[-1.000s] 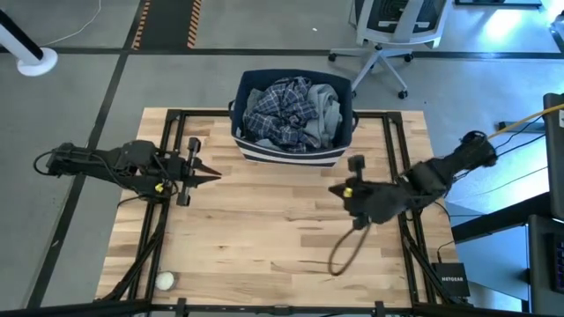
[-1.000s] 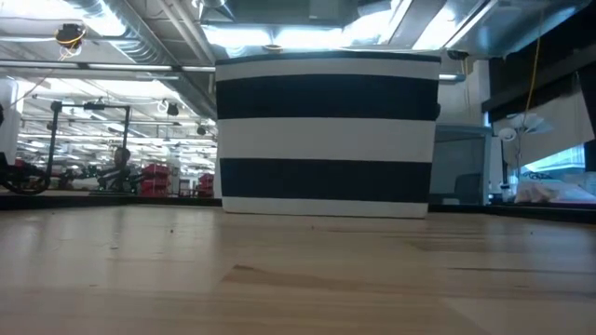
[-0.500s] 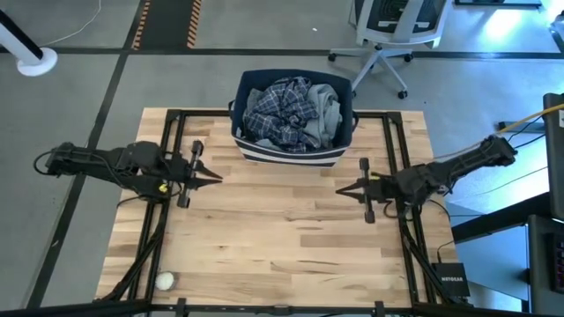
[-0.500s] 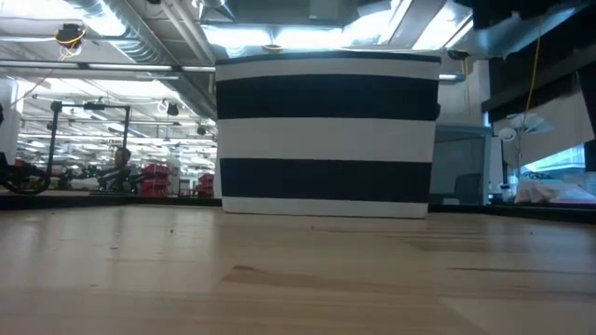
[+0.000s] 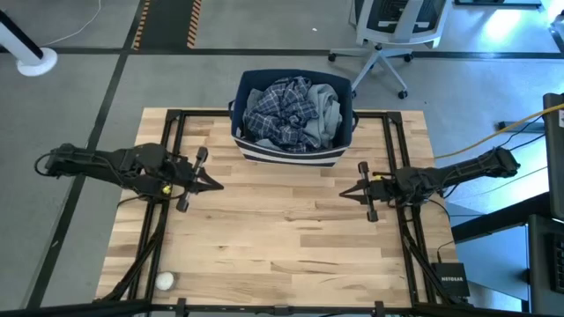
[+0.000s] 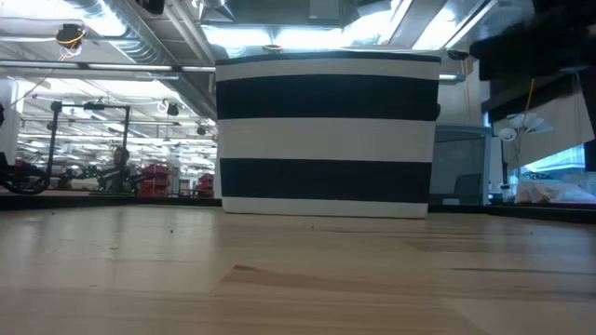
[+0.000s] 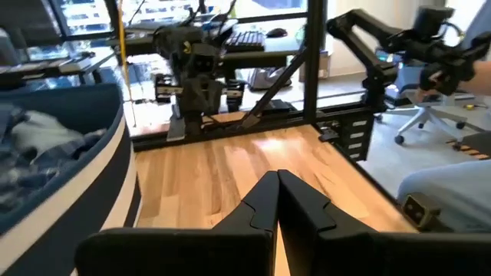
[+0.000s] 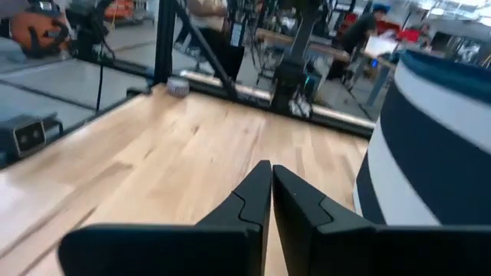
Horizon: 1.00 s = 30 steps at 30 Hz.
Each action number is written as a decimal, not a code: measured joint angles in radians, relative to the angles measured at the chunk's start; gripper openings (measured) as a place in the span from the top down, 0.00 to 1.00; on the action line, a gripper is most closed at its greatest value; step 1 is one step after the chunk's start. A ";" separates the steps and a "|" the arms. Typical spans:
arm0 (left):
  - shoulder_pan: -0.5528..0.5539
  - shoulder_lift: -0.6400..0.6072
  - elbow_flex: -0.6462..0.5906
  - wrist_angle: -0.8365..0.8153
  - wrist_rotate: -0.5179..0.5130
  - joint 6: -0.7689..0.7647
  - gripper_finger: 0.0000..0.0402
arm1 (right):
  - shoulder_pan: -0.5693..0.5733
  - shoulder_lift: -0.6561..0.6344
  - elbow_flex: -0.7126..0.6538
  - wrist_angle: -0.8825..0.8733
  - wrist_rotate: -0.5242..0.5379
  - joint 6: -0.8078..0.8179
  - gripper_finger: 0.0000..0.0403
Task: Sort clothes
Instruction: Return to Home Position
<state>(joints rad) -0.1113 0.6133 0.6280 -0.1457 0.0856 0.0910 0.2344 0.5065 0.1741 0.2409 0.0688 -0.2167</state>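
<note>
Homing step. Left hand [image 5: 214, 185] and right hand [image 5: 345, 193] pinched closed, empty, above the surface [image 5: 282, 238]. Clothes [image 5: 289, 109] all binned [image 5: 291, 158]. Next, I judge: just park the arms.

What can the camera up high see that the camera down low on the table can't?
Only the high view: the clothes piled inside the bin, the small white cylinder near a table corner, and the left gripper and right gripper, fingers shut, out to either side. Only the low view: the bin's striped side seen face-on, and the room behind it. Both: the navy-and-white bin and the wooden table.
</note>
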 joint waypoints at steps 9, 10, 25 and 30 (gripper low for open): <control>0.119 -0.138 -0.273 0.216 0.019 -0.056 1.00 | 0.001 0.002 0.000 -0.018 -0.045 -0.094 0.92; 0.125 -0.156 -0.289 0.220 0.043 -0.063 1.00 | 0.001 0.000 0.000 -0.013 -0.054 -0.116 0.92; 0.136 -0.389 -0.487 0.208 0.067 -0.127 1.00 | 0.001 -0.071 -0.166 0.163 -0.073 -0.122 0.92; 0.176 -0.457 -0.544 0.196 0.061 -0.159 1.00 | 0.001 -0.103 -0.166 0.137 -0.073 -0.149 0.92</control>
<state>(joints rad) 0.0643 0.1565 0.0845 0.0505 0.1467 -0.0681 0.2352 0.4032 0.0078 0.3778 -0.0040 -0.3659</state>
